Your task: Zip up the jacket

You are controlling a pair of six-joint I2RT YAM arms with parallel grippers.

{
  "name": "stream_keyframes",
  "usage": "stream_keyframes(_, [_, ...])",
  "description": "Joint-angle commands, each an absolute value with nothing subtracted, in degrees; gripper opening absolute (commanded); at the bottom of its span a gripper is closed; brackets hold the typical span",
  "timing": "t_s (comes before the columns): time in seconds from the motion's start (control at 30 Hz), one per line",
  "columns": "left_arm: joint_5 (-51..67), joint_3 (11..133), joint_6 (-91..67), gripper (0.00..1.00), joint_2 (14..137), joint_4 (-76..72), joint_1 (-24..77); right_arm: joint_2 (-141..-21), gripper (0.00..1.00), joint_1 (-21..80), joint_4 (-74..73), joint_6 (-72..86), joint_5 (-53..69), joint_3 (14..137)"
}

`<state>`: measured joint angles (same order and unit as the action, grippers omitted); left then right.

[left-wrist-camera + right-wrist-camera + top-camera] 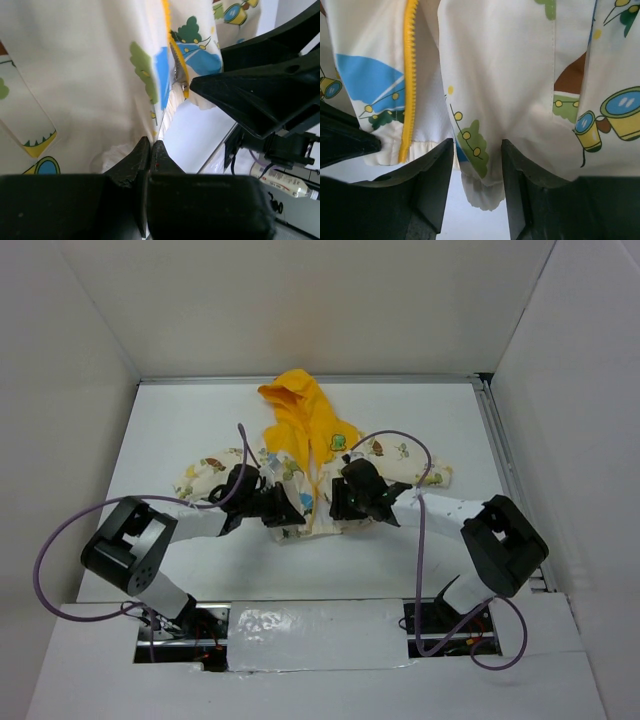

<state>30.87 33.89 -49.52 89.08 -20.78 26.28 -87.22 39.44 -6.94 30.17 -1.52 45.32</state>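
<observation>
Yellow-orange at the hood (297,400) and cream with cartoon prints below, the jacket (300,445) lies flat on its back near the middle of the white table (450,420). Its hood points at the far wall, its sleeves spread to either side and its hem faces your arms.

At the hem the two front panels are apart. In the right wrist view the yellow zip teeth (410,75) run down the edge of one panel, and the other panel hangs loose beside them. In the left wrist view a small metal part (179,75), which looks like the slider, sits low on the yellow teeth.

Your left gripper (150,150) is pressed together on the hem edge of one panel, with the cloth running down into its closed tips. Your right gripper (477,150) stands spread, its fingers (435,170) on either side of a fold of printed hem without clamping it.

From above, both grippers meet at the bottom of the front opening, the left gripper (288,508) just left of it and the right gripper (342,502) just right. Purple cables (60,540) loop out from both arms
</observation>
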Motion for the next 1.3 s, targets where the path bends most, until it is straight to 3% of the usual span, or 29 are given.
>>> stream_keyframes(0.0, [32.3, 33.8, -48.6, 0.0, 89.7, -23.4, 27.7, -85.5, 0.51, 41.0, -11.7, 31.6, -4.3, 46.2])
stream_keyframes(0.03, [32.3, 33.9, -48.6, 0.0, 89.7, -23.2, 27.9, -85.6, 0.54, 41.3, -12.8, 31.6, -4.8, 46.8])
stream_keyframes(0.07, [31.7, 34.1, -48.4, 0.0, 89.6, -22.7, 27.9, -85.5, 0.72, 41.7, -15.1, 31.5, -5.2, 47.0])
stream_keyframes(0.2, [30.5, 34.9, -47.9, 0.0, 88.9, -20.8, 28.4, -85.8, 0.74, 42.9, -19.5, 32.9, -8.0, 48.6])
stream_keyframes(0.33, [30.5, 34.8, -47.7, 0.0, 88.1, -20.7, 28.7, -87.5, 0.66, 44.0, -22.2, 33.7, -11.2, 49.7])
stream_keyframes(0.47, [30.0, 35.1, -47.8, 0.0, 87.9, -20.3, 29.3, -89.8, 0.43, 44.0, -22.2, 34.2, -10.8, 51.1])
stream_keyframes(0.53, [30.1, 35.3, -47.7, 0.0, 87.6, -20.3, 29.3, -90.4, 0.41, 43.9, -22.1, 34.0, -10.0, 50.8])
stream_keyframes(0.57, [30.3, 35.2, -47.7, 0.0, 87.5, -20.3, 29.3, -90.7, 0.35, 43.9, -21.7, 33.8, -9.8, 50.5])
stream_keyframes(0.6, [30.5, 35.2, -47.7, 0.0, 87.2, -20.7, 29.4, -90.8, 0.21, 43.9, -20.8, 34.4, -10.6, 50.1])
stream_keyframes(0.7, [30.8, 35.3, -47.6, 0.0, 86.1, -20.8, 29.4, -89.3, 0.0, 42.4, -17.3, 35.2, -9.0, 48.4])
stream_keyframes(0.97, [32.3, 36.2, -46.5, 0.0, 79.3, -20.3, 29.4, -77.4, 0.0, 34.6, -0.4, 33.2, 11.3, 38.9])
stream_keyframes(1.1, [32.3, 36.0, -48.0, 0.0, 73.6, -20.7, 29.4, -69.5, 0.0, 30.0, 17.5, 38.6, 25.3, 32.5])
stream_keyframes(1.27, [33.3, 37.1, -51.1, 0.0, 69.8, -23.1, 29.3, -64.4, 0.0, 28.2, 33.3, 44.7, 31.4, 28.6])
